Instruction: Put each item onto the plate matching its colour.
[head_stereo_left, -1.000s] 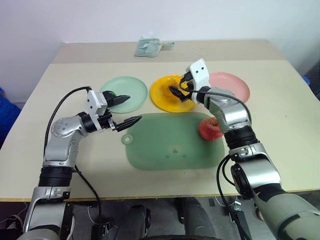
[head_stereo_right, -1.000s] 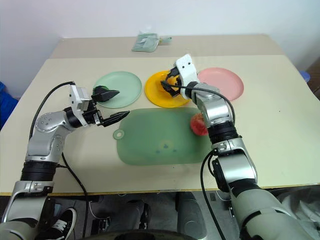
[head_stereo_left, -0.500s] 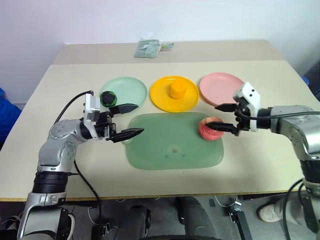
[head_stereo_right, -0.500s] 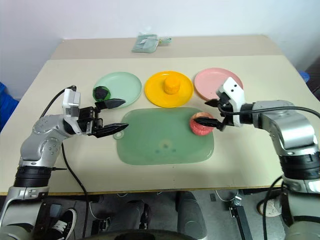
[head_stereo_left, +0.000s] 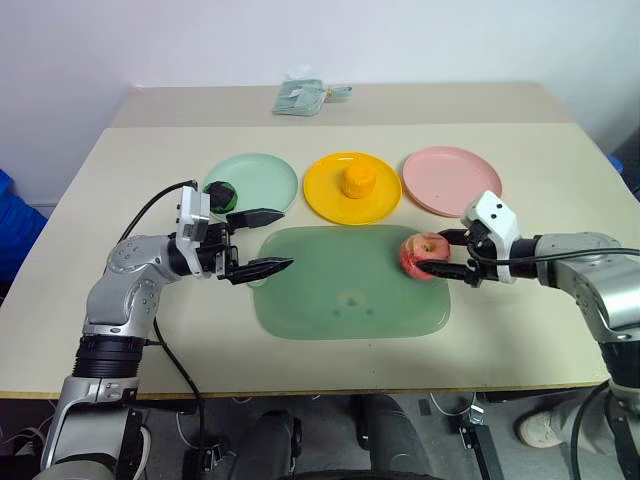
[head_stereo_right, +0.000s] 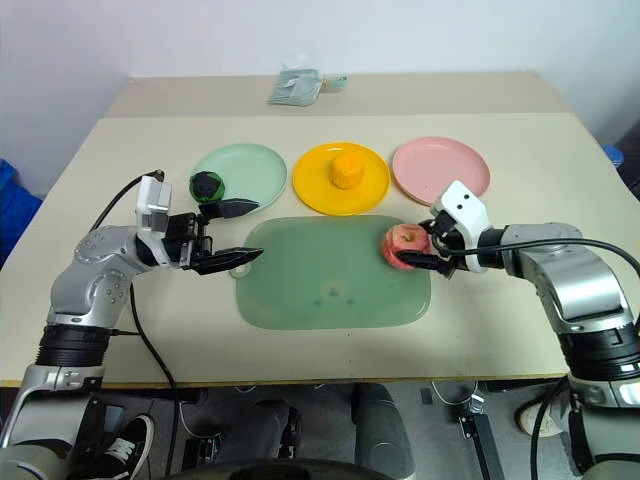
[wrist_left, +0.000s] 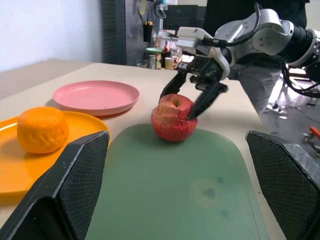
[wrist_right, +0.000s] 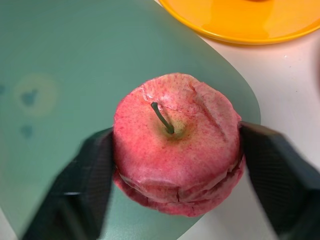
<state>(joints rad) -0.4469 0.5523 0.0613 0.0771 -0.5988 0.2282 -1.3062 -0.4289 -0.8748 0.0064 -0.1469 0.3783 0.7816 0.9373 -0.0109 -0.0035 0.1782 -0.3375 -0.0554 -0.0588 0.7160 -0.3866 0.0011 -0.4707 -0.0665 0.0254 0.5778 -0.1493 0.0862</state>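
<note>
On the beige table (head_stereo_left: 560, 330), the right claw (head_stereo_left: 441, 252) is clamped on the pink-red fruit (head_stereo_left: 421, 256) at the green mat's (head_stereo_left: 345, 300) right edge; the left claw (head_stereo_left: 262, 241) is spread, empty. Its rounded, soft sides could slip free before the pink plate (head_stereo_left: 452, 180) beyond.

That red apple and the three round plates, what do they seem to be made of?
The red apple looks like soft foam or rubber: matte, speckled skin with creases and a squashed shape. The plates, mint green, yellow and pink, look like smooth moulded plastic, even in colour with a slight sheen.
</note>
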